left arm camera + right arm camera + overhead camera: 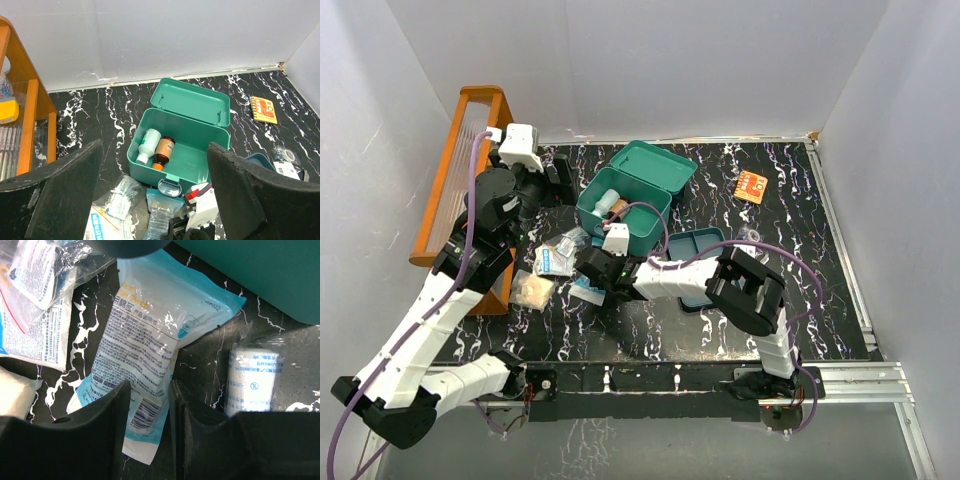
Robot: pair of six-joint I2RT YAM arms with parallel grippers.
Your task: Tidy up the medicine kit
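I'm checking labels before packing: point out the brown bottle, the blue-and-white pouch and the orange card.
orange-capped brown medicine bottle (164,148): left wrist view, its label.
blue-and-white sealed plastic pouch (145,335): right wrist view, printed middle.
flat orange rectangular card (263,109): left wrist view, its centre.

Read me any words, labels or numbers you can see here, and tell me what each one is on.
Blue-and-white pouch: dense print and a barcode, too blurred to read; a corner code may read "SK02".
Wrapped roll: blue print and a round sign, unreadable.
Orange card: too small to read.
White bottle and brown bottle in the medicine kit: labels too small.
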